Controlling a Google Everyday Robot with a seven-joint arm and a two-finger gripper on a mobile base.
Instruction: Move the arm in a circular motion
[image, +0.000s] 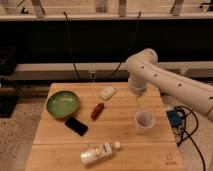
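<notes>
The large glossy white arm (172, 82) reaches in from the right edge, over the back right part of the wooden table (55, 140). Its bulbous joint (141, 65) is the highest part, and the wrist turns down from it. The gripper (142, 101) hangs below that joint, just above and behind a white cup (144, 121). It holds nothing that I can see.
On the table are a green bowl (63, 103) at the left, a black phone (76, 126), a red-brown packet (97, 111), a small white object (107, 92) and a bottle lying on its side (100, 154) near the front. A blue box with cables (175, 118) sits off the right edge.
</notes>
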